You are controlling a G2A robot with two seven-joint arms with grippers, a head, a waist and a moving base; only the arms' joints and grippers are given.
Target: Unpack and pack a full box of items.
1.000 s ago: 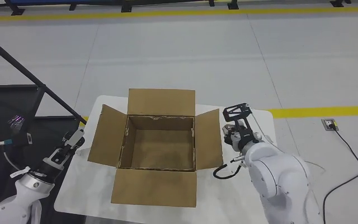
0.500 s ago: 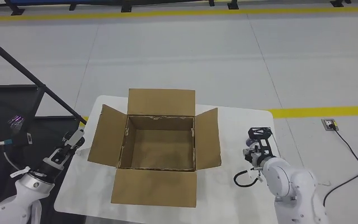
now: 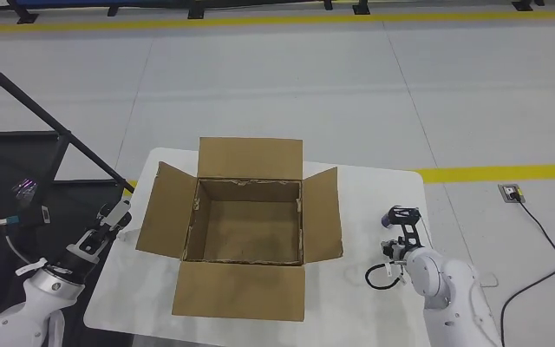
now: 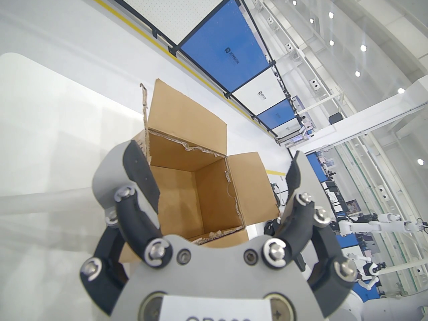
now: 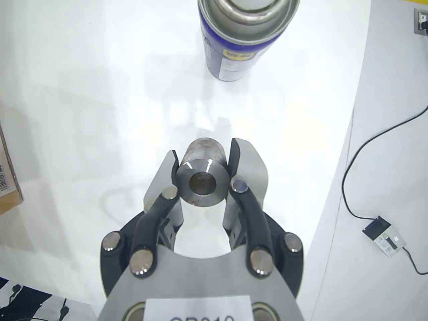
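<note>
The right hand (image 5: 204,160) is clamped on a short metal cylinder (image 5: 203,182), which is held over the white desk (image 5: 83,68) to the right of the box. Just ahead of it, a blue spray can (image 5: 234,44) is stood upright on the desk. The left hand (image 4: 214,160) is seen with its fingers apart at the desk's left edge. Between the two hands, the cardboard box (image 3: 251,158) is set mid-desk, its four flaps folded outward.
</note>
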